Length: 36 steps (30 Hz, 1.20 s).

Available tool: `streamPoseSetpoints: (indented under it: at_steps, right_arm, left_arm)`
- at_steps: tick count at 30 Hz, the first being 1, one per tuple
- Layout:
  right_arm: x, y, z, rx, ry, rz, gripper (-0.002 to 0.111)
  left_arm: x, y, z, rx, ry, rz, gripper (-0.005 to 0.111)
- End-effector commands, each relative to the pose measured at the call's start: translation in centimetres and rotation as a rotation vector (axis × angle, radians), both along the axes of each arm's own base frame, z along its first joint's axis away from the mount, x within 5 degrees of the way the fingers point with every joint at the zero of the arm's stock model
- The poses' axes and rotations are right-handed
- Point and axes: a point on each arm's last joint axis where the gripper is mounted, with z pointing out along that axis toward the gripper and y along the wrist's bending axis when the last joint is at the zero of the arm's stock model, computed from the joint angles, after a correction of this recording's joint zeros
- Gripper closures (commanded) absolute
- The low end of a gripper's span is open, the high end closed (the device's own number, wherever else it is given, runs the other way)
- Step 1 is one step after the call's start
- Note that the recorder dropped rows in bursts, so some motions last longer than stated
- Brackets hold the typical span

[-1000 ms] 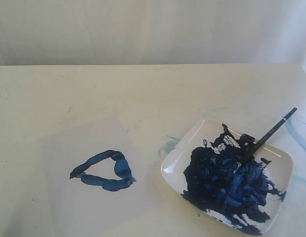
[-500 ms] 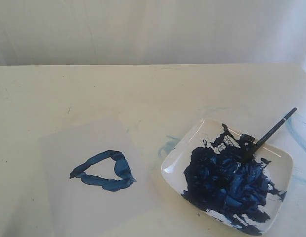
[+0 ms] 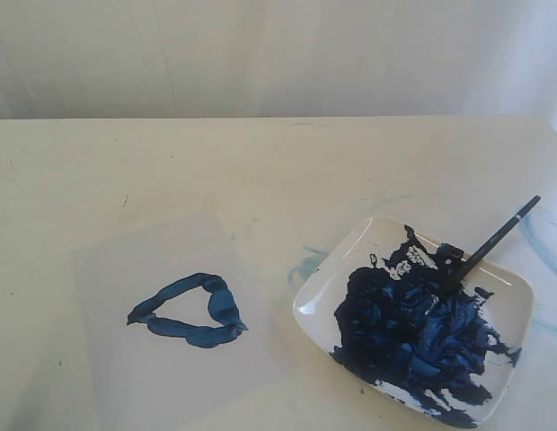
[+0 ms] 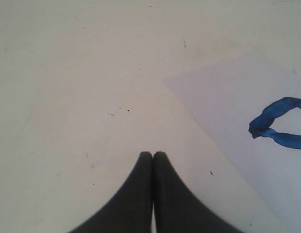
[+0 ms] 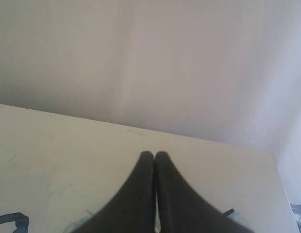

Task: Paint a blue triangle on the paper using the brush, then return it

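Lower right of the exterior view, the dish stops just inside the bottom edge. The brush tip is buried in paint. The paper is cropped at that edge. In the left wrist view, the frame edge cuts the blue triangle.

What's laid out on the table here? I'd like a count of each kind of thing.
Pale greyish-white rectangular paper sheet: 1
Dark-blue painted triangle outline: 1
White square dish smeared with dark-blue paint: 1
Long thin black paintbrush, resting in the dish: 1
Total: 4
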Motion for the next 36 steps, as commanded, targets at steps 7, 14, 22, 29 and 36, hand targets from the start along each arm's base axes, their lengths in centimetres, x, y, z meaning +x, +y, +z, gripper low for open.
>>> streamPoseSetpoints:
  at_steps: [7, 14, 22, 29, 36]
  right_arm:
    - [-0.9, -0.2, -0.4, -0.001, -0.028, 0.0, 0.108]
    - [-0.9, -0.2, -2.8, -0.01, 0.019, 0.002, 0.108]
    - [-0.1, 0.0, -4.6, -0.019, 0.078, 0.002, 0.108]
    - [0.8, 0.1, -7.1, -0.034, 0.157, 0.001, 0.108]
    - [-0.4, -0.1, -10.5, -0.037, 0.172, 0.001, 0.108]
  left_arm:
    - [0.0, 0.6, -0.2, 0.159, -0.003, 0.003, 0.107]
    - [0.0, 0.6, -0.2, 0.159, -0.003, 0.003, 0.107]
    - [0.0, 0.6, -0.2, 0.159, 0.002, 0.002, 0.107]
    - [0.0, 0.5, -0.3, 0.06, 0.01, 0.03, 0.107]
    - [0.0, 0.5, -0.2, 0.041, 0.009, 0.038, 0.107]
